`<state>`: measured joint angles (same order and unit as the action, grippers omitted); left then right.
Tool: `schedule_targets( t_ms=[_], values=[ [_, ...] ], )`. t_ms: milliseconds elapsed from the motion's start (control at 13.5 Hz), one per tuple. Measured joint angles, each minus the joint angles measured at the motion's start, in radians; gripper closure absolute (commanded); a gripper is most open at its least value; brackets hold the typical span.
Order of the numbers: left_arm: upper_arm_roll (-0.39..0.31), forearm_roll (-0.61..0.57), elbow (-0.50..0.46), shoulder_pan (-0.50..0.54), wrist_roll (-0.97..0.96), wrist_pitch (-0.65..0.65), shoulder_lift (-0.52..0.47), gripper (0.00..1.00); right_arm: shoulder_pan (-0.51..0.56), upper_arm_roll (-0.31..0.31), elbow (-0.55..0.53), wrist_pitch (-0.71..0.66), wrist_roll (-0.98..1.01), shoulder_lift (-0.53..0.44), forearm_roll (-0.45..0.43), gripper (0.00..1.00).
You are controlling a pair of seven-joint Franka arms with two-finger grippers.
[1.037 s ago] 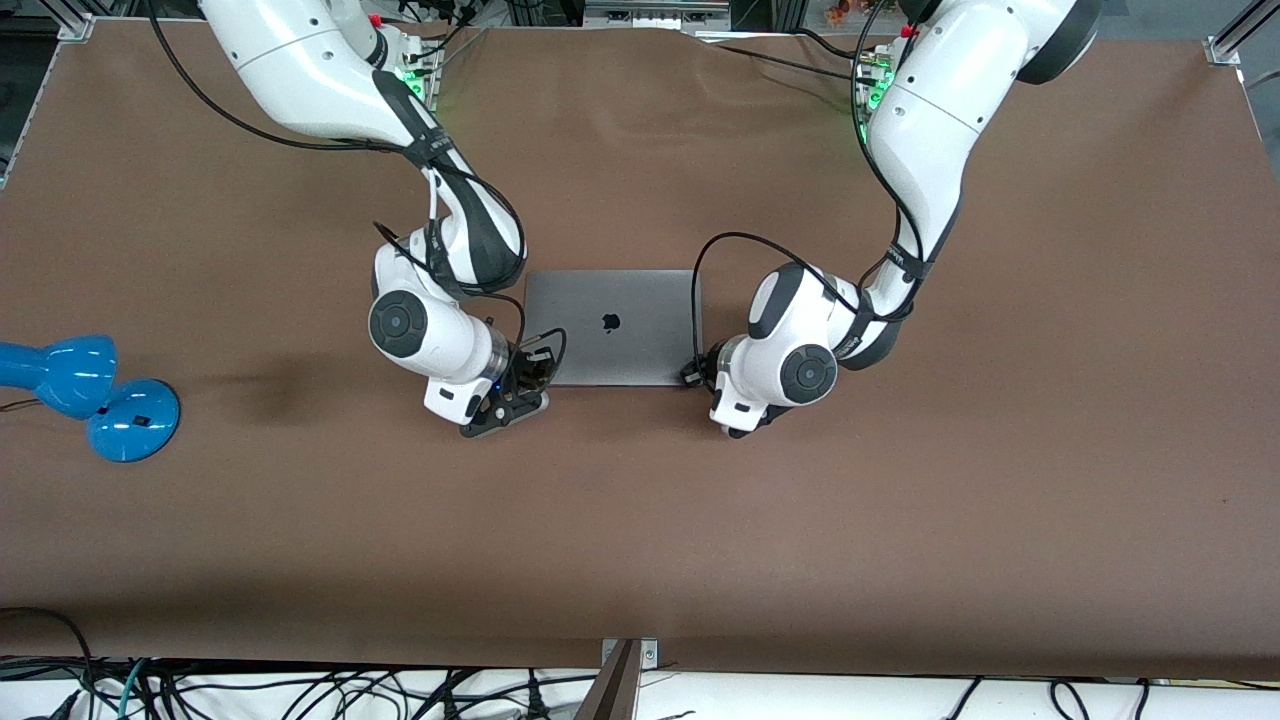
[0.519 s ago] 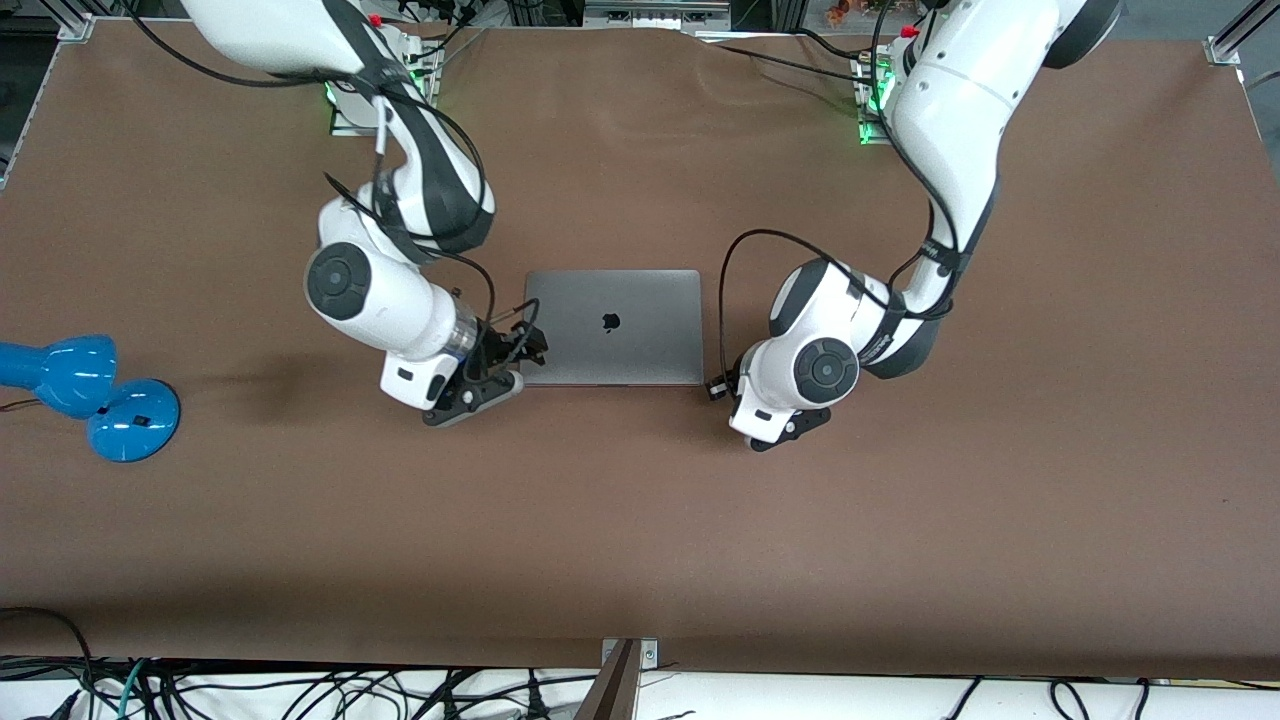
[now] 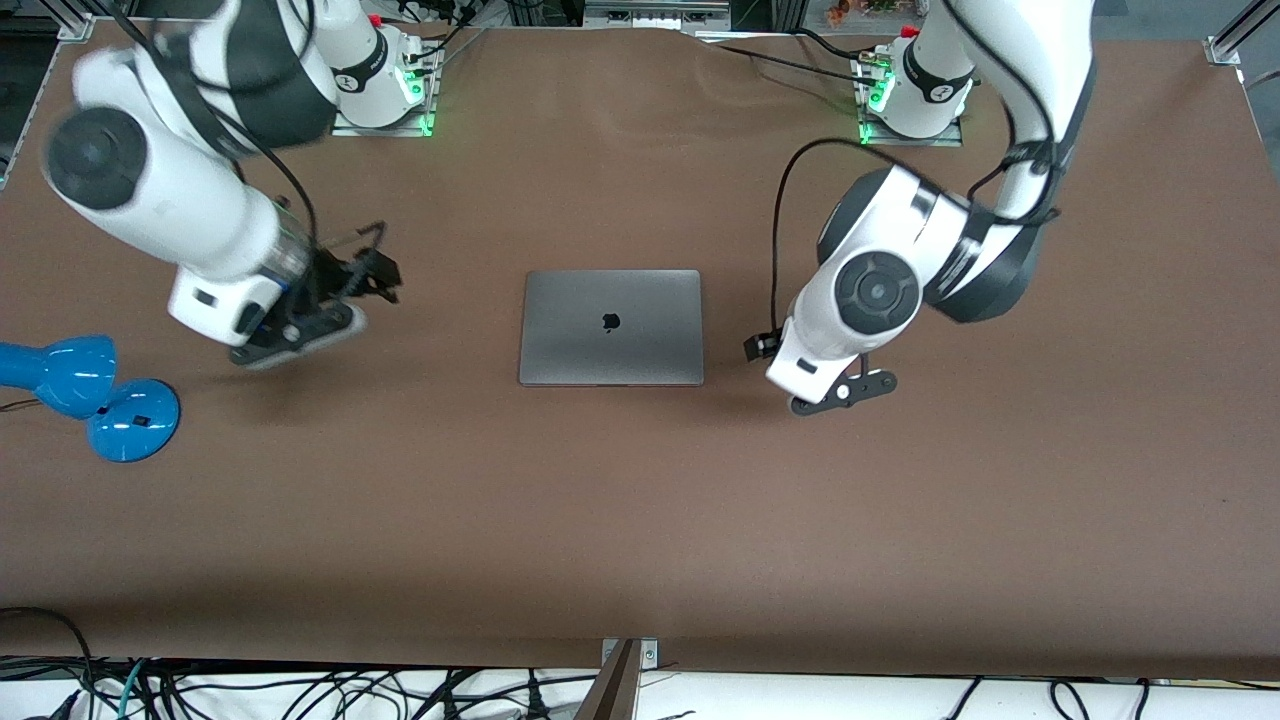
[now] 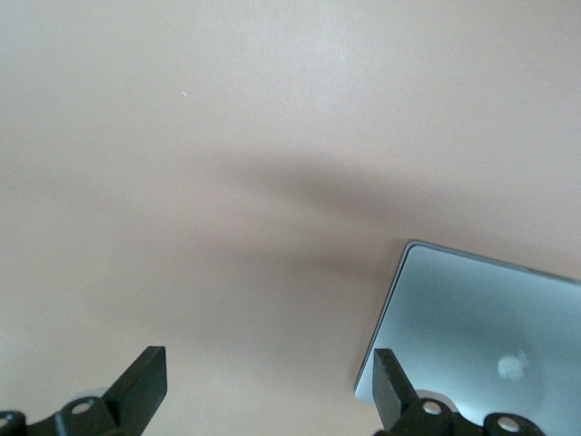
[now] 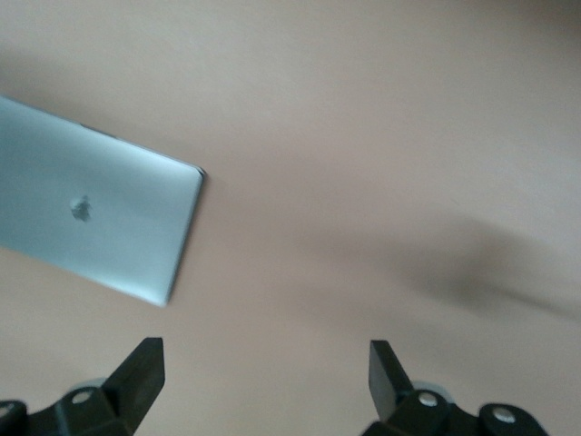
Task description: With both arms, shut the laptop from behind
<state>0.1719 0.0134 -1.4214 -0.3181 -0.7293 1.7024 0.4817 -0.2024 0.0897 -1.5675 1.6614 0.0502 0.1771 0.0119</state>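
The laptop (image 3: 611, 327) lies closed on the table (image 3: 640, 520), left gripper (image 4: 265, 386) and right gripper (image 5: 263, 377) spread apart above bare tabletop

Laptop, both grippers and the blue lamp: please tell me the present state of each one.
laptop: closed, lid down, flat on the table.
left gripper: open, empty, beside the laptop, not touching it.
right gripper: open, empty, apart from the laptop.
blue lamp: at the table's edge, head down, untouched.

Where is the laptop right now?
In the front view the laptop lies shut mid-table, between the left gripper and right gripper, touching neither.
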Motion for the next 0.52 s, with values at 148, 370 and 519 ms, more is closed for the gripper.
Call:
schedule_targets(
  t_ms=[148,370,519],
  values=[
    [0.0,0.0,-0.033,0.019,0.064,-0.035,-0.101,0.0,0.014,0.0,0.028,-0.107,-0.05,-0.05,-0.011,0.0],
    [-0.001,-0.001,-0.11,0.06,0.127,-0.093,-0.271,0.0,0.044,-0.016,0.039,-0.177,-0.094,-0.124,-0.011,0.0],
    [0.001,-0.002,-0.138,0.108,0.207,-0.15,-0.358,0.0,0.054,-0.069,0.039,-0.205,-0.095,-0.164,-0.011,0.0]
  ],
)
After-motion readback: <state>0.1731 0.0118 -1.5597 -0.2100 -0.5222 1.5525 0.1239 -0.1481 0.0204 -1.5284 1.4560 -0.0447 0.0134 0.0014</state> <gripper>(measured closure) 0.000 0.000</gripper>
